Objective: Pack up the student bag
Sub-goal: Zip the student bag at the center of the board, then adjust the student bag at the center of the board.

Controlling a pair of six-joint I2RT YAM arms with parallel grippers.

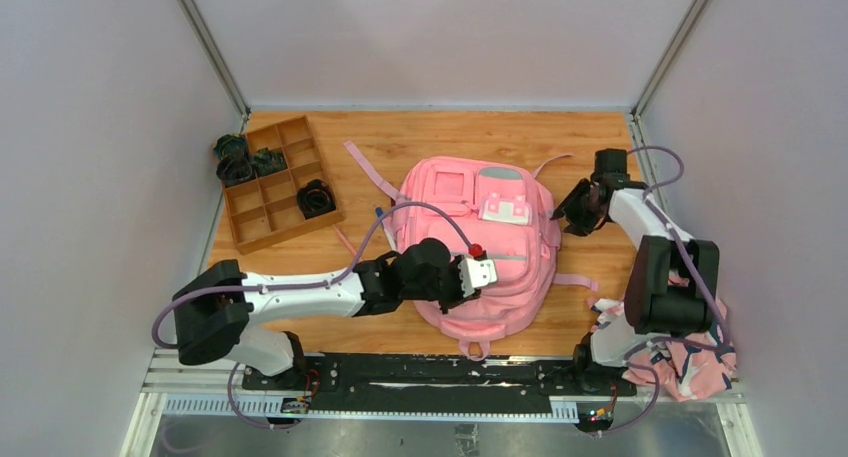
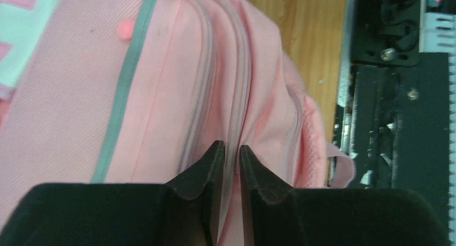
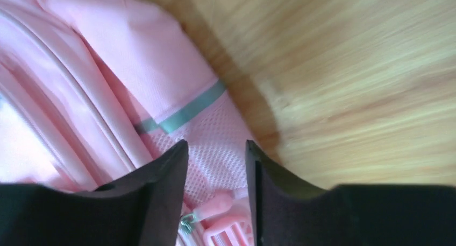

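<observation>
The student bag (image 1: 510, 277), a large pink backpack, lies flat in the middle of the wooden table. My left gripper (image 1: 495, 274) rests on its lower front. In the left wrist view this gripper (image 2: 232, 149) is slightly open, with a ridge of the bag's pale zipper seam (image 2: 239, 95) between its fingertips. My right gripper (image 1: 560, 212) sits at the bag's right side. In the right wrist view it (image 3: 218, 145) stands open over pink mesh (image 3: 215, 138), and a pink zipper pull (image 3: 218, 205) and a plastic buckle (image 3: 228, 232) lie loose between its fingers.
A wooden compartment tray (image 1: 275, 182) with dark items (image 1: 316, 197) stands at the back left. A pink-white patterned cloth bundle (image 1: 700, 362) lies at the near right corner behind the right arm's base. A pink strap (image 1: 368, 167) trails toward the tray. The black base rail (image 2: 398, 122) borders the near edge.
</observation>
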